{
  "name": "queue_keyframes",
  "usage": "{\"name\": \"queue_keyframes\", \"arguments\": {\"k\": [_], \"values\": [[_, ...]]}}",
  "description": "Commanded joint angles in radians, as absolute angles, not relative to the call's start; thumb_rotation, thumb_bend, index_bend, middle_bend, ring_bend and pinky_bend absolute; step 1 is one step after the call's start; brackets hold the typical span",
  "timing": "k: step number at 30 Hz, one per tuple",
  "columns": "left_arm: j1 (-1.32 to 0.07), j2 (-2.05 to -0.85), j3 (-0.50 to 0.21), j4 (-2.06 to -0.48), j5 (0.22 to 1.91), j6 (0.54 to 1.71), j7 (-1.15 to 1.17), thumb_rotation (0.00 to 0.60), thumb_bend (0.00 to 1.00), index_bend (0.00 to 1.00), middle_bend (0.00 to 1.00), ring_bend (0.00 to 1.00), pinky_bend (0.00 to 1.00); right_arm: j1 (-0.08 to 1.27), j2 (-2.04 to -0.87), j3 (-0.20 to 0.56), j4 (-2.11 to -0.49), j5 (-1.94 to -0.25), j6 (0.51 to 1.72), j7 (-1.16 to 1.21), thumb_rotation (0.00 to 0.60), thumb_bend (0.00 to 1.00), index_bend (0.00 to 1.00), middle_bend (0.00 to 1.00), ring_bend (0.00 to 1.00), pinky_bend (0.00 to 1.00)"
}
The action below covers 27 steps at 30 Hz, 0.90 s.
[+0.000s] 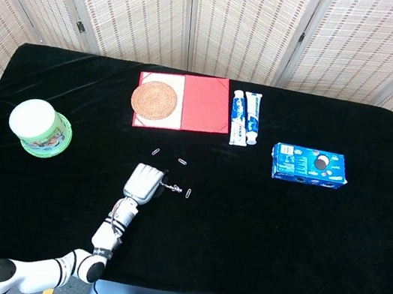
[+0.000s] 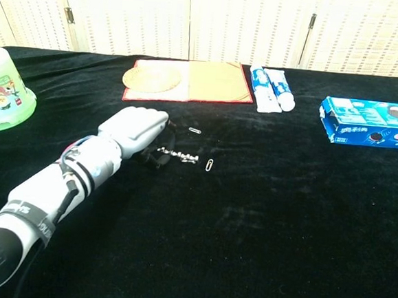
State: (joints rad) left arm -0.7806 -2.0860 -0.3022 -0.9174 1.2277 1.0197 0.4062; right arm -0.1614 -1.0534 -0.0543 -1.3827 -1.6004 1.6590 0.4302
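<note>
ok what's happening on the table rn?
The left hand is out over the black table, fingers curled down onto a small metal chain among scattered paper clips. Whether it actually grips the chain isn't clear. The green tub, red folder, toothpaste tubes and blue cookie box sit apart from it.

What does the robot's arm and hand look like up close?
The left hand is pale grey with a smooth, rounded shell and dark fingers underneath. Its arm is white and tube-shaped, with black bands, a blue and red mark near the wrist and small lettering. Of the right side, only a bit shows at the edge.
</note>
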Motion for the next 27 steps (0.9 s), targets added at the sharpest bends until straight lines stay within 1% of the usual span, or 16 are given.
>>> {"name": "queue_keyframes", "arguments": {"k": [1, 11, 20, 27], "values": [[-0.788, -2.087, -0.308, -0.920, 1.223, 1.021, 0.404, 0.600, 0.55, 0.94, 1.00, 1.00, 1.00, -0.163, -1.053, -0.052, -1.382, -1.597, 1.660, 0.434, 0.600, 0.10, 0.00, 0.00, 0.00, 0.00], [-0.798, -2.100, -0.287, -0.946, 1.215, 1.019, 0.440, 0.600, 0.55, 0.94, 1.00, 1.00, 1.00, -0.163, -1.051, -0.049, -1.381, -1.597, 1.657, 0.439, 0.600, 0.10, 0.00, 0.00, 0.00, 0.00], [-0.821, -2.117, -0.291, -0.970, 1.210, 1.031, 0.492, 0.600, 0.55, 0.94, 1.00, 1.00, 1.00, -0.165, -1.048, -0.049, -1.381, -1.601, 1.661, 0.444, 0.600, 0.10, 0.00, 0.00, 0.00, 0.00], [-0.839, -2.135, -0.296, -0.937, 1.193, 1.011, 0.505, 0.600, 0.55, 0.94, 1.00, 1.00, 1.00, -0.165, -1.044, -0.046, -1.378, -1.590, 1.653, 0.459, 0.600, 0.10, 0.00, 0.00, 0.00, 0.00]]}}
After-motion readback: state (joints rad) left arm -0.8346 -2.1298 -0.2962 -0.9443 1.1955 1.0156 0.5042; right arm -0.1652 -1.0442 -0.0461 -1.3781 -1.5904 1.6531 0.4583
